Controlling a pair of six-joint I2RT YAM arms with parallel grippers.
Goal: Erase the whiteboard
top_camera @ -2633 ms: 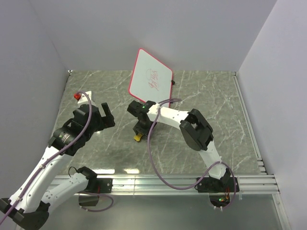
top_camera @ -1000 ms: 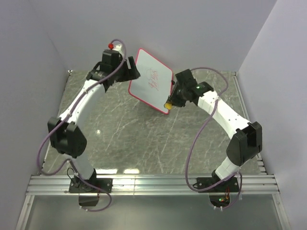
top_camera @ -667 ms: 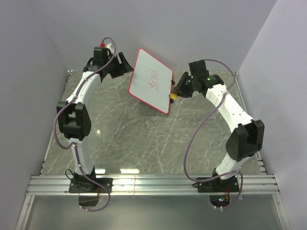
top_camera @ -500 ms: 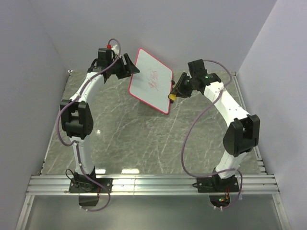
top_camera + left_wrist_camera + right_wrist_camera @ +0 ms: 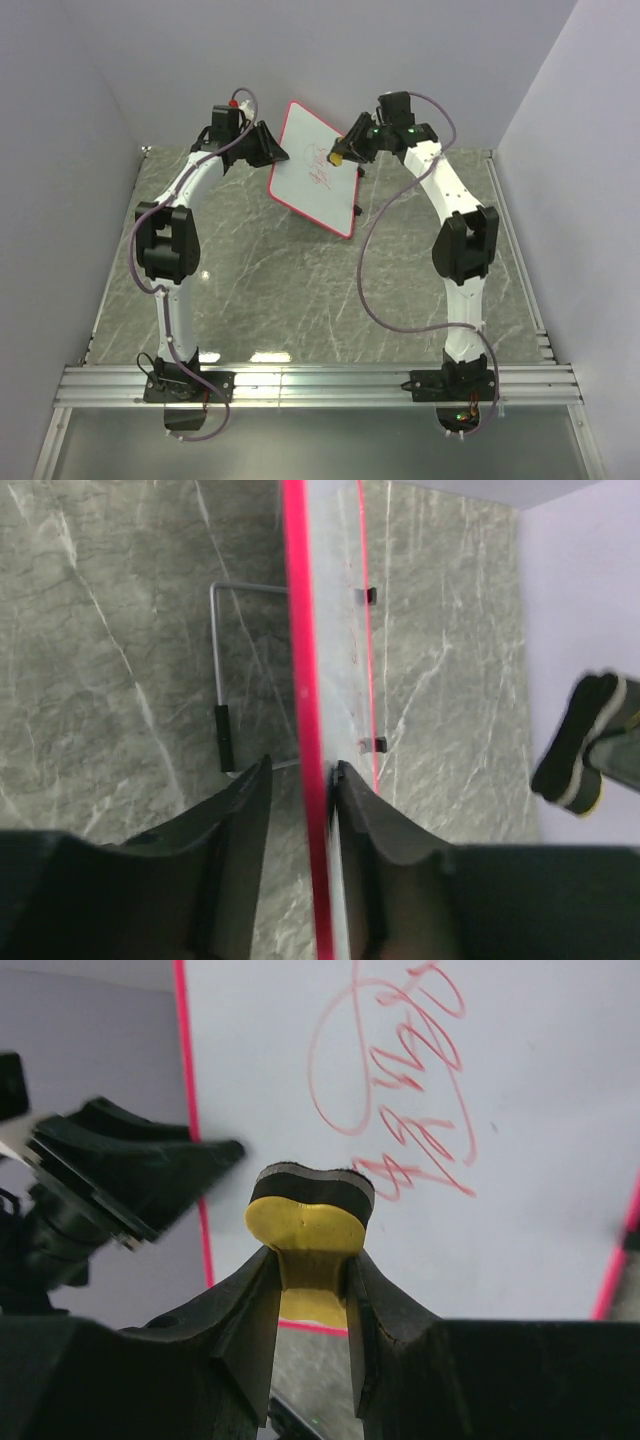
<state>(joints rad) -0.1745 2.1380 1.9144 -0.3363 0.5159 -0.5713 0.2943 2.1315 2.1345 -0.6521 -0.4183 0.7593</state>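
The whiteboard (image 5: 300, 195) stands tilted on its stand at the back of the table, white with a red rim and red scribbles (image 5: 410, 1110). My left gripper (image 5: 278, 152) straddles its left edge. In the left wrist view the red rim (image 5: 300, 630) runs edge-on between the fingers of the left gripper (image 5: 302, 770). One pad touches the face, and a thin gap shows at the other. My right gripper (image 5: 312, 1260) is shut on the waist of a yellow, black-faced eraser (image 5: 305, 1215). It holds the eraser (image 5: 337, 157) in front of the whiteboard (image 5: 540, 1110), just beside the scribbles.
A wire stand (image 5: 216, 660) props the board from behind on the marble table (image 5: 250, 280). Grey walls close in the back and both sides. A metal rail (image 5: 320, 385) runs along the near edge by the arm bases.
The left jaws have narrowed around the board's left edge. The right arm has carried the eraser from the board's lower right corner up to its face.
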